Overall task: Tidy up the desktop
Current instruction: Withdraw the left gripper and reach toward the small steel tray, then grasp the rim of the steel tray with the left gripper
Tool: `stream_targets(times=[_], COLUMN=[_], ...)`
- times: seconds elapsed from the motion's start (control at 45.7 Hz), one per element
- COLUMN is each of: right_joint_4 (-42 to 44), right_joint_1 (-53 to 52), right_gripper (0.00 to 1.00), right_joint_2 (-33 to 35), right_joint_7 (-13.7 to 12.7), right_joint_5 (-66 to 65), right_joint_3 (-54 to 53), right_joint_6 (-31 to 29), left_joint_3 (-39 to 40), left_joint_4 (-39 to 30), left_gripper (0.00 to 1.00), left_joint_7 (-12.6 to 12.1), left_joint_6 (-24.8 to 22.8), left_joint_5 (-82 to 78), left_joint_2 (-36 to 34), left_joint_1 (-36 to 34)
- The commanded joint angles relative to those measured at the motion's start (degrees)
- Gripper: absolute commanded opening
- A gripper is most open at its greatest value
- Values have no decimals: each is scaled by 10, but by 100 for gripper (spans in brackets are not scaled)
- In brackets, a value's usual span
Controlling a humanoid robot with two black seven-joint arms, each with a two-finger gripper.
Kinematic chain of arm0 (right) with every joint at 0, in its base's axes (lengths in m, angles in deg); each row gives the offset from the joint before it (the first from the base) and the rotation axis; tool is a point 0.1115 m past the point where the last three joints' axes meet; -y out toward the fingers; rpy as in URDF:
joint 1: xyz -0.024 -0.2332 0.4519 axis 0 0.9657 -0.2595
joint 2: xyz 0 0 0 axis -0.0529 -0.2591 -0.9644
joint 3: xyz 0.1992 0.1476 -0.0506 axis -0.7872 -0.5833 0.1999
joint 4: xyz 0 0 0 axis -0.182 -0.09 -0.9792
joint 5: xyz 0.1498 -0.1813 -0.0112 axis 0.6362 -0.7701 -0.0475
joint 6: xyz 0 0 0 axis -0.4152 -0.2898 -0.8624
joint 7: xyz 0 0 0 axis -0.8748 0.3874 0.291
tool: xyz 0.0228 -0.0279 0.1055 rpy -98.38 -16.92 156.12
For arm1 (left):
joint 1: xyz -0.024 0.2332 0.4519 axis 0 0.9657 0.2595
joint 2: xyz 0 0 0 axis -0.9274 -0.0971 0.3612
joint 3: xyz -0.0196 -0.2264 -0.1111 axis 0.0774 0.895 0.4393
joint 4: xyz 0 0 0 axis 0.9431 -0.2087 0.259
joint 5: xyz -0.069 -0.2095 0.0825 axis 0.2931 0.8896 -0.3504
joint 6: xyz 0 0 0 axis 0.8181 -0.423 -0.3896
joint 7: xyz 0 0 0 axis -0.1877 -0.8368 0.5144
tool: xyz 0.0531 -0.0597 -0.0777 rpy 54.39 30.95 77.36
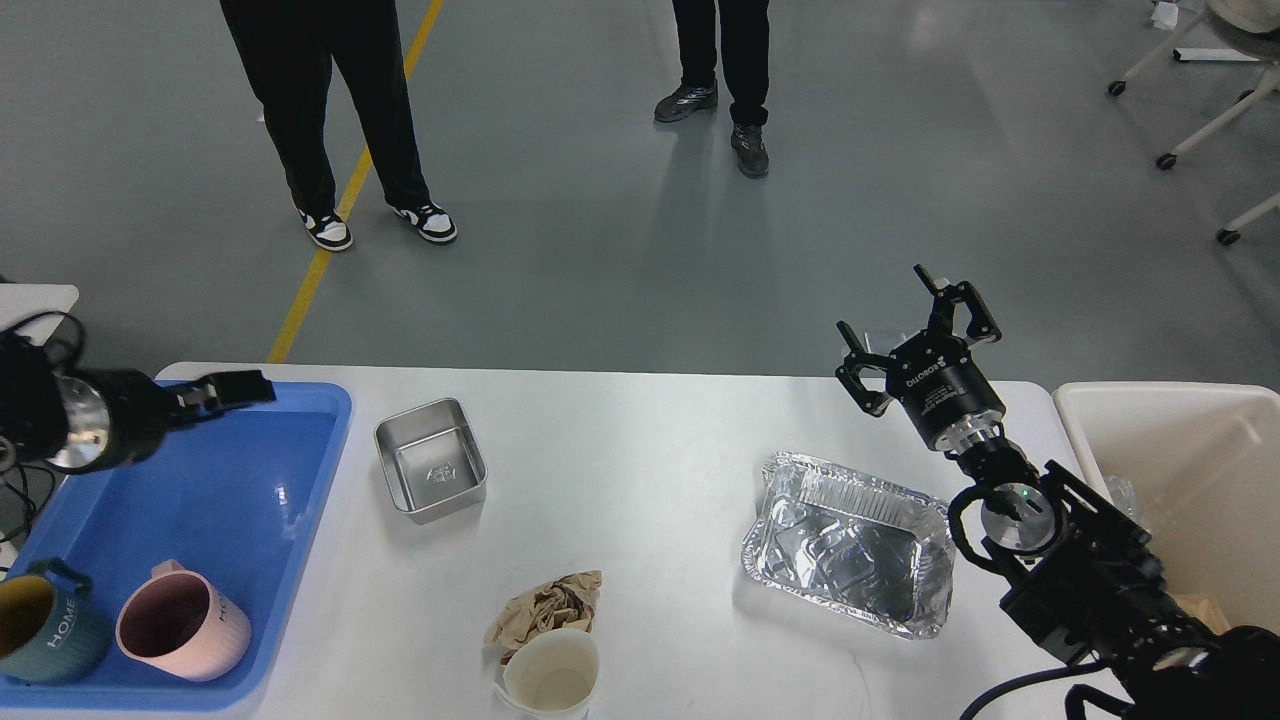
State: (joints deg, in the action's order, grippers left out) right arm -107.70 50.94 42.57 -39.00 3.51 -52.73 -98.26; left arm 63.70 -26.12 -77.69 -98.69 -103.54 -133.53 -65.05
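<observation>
above the desktop point(660, 470) far edge, right gripper point(915, 320) (fingers spread)

Edges and arms are hiding parts of the scene

The picture's edge is cutting off the teal mug point(40, 630), paper cup point(550, 680) and cream bin point(1180, 480); the left gripper point(235, 388) is showing blurred by its fast motion.
</observation>
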Motion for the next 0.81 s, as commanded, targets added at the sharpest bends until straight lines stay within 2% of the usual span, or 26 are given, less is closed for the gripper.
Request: stream_targets(times=[0.0,0.197,0.482,0.788], right_joint_4=[-1,-2,-2,-1], right_joint_1=[3,7,7,7], right_gripper=[100,100,100,100], right_joint_2=[1,2,1,2], right_joint_7=[0,0,0,0], right_joint_5=[-11,-13,-13,-12], right_joint_3=[0,0,0,0], right_joint_6=[-1,-1,-1,-1], left_joint_3=[-18,-19,-20,-20], left_joint_4=[60,152,237,312], left_gripper=[92,90,83,69], left_joint_7=[-3,2,10,13], left_joint_6=[57,85,118,140], left_joint_5=[-27,-70,-86,-99], left_joint_2=[91,189,265,346], left_joint_1=[12,23,32,39])
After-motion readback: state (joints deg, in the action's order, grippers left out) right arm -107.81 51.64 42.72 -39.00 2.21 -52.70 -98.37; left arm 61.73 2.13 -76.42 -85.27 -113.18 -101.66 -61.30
